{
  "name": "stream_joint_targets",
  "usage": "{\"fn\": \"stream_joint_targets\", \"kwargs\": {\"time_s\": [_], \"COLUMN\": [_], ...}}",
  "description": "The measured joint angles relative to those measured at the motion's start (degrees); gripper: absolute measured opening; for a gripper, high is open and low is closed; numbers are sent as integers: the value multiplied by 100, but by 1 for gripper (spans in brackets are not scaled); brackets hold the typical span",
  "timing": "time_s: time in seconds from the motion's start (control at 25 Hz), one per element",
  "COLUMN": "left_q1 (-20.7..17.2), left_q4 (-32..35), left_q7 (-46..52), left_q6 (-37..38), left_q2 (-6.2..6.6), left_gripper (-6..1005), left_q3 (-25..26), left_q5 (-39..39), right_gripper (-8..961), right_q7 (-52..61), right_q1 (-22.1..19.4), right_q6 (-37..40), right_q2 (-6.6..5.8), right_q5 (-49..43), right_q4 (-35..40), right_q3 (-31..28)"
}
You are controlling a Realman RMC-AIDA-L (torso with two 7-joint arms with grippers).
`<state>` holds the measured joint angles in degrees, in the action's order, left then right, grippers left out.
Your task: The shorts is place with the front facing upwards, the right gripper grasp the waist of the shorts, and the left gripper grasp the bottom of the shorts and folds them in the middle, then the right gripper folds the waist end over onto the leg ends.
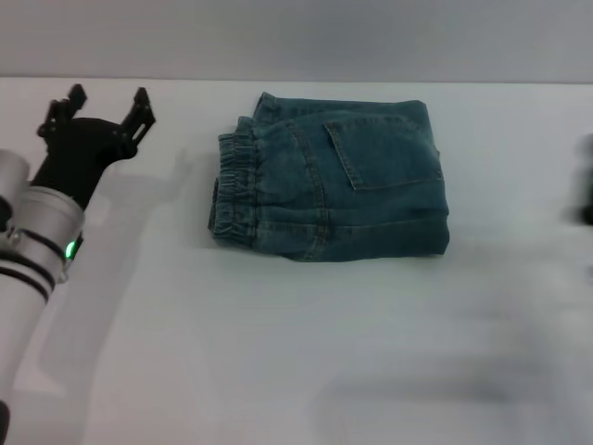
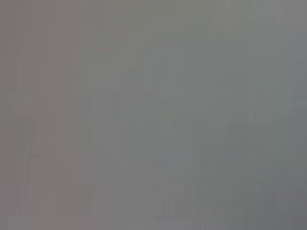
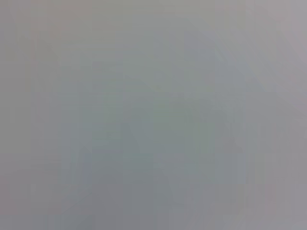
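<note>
The blue denim shorts (image 1: 343, 181) lie folded into a compact rectangle at the middle back of the white table (image 1: 278, 352), a stitched pocket facing up. The puckered elastic waist end (image 1: 232, 190) forms the bundle's left edge. The leg ends are hidden under the upper layers. My left gripper (image 1: 107, 100) hovers open and holding nothing at the far left, well apart from the shorts. Only a dark blur of the right gripper (image 1: 586, 185) shows at the right edge. Both wrist views show only plain grey surface.
The table's far edge meets a grey wall behind the shorts. My thick white left arm (image 1: 37, 250) with its green light crosses the lower left corner.
</note>
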<state>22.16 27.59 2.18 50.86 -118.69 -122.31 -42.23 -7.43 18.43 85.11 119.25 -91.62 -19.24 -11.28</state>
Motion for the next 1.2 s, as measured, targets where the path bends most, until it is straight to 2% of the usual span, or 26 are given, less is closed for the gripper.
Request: {"fn": "stream_joint_targets", "kwargs": {"time_s": [0.16, 0.36, 0.48, 0.68, 0.92, 1.12, 1.2], "left_q1": [14, 54, 37, 15, -11, -24, -36], "left_q4": [-333, -513, -517, -520, -524, -520, -517], "left_q7": [-2, -4, -5, -46, -608, -589, -574], "left_q6": [171, 186, 210, 299, 460, 502, 504], "left_q2": [13, 10, 7, 5, -20, -27, -22], "left_gripper": [861, 861, 861, 861, 861, 861, 861], "left_q3": [-14, -2, -10, -24, -26, -28, -29], "left_q5": [4, 6, 6, 7, -10, -17, -31], "right_gripper": [63, 118, 306, 541, 663, 764, 764], "right_q7": [392, 1030, 1045, 1033, 1027, 1027, 1027], "right_q1": [-431, -729, -762, -701, -643, -623, -622], "right_q6": [93, 159, 167, 153, 52, 50, 53], "right_q2": [-7, -18, -3, 3, -4, 2, 4], "right_q5": [533, 1026, 1018, 982, 972, 960, 960], "right_q4": [743, 977, 976, 959, 977, 966, 966], "right_q3": [-590, -715, -696, -680, -674, -661, -646]}}
